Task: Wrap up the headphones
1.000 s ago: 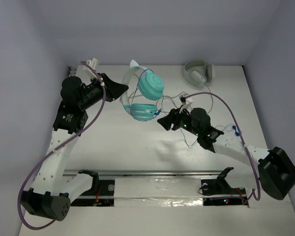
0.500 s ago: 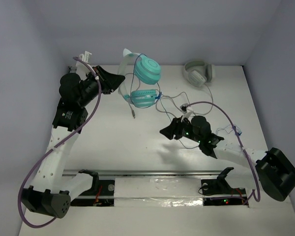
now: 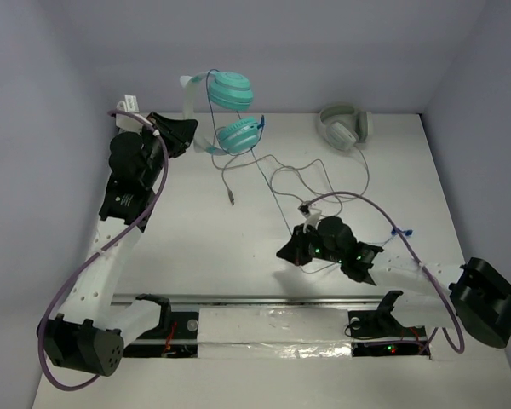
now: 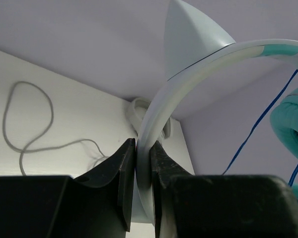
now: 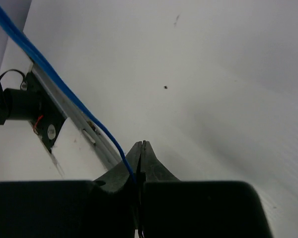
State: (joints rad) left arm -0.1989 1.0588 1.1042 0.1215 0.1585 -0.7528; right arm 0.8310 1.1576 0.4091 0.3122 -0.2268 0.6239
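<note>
Headphones (image 3: 238, 132) status, front to back: right fingers (image 3: 283, 253) are fully closed on the thin blue cable (image 5: 64, 95), low over the near-centre counter (image 3: 196, 247), and the cable runs from there back toward the cups. Left fingers (image 4: 142, 148) are clamped on the white headband (image 4: 188, 64) and hold the set up at the far left, teal ear cups (image 3: 230, 88) just right of them. Grey headphones (image 3: 345, 126) lie on the counter at the far back-right, well apart.
</note>
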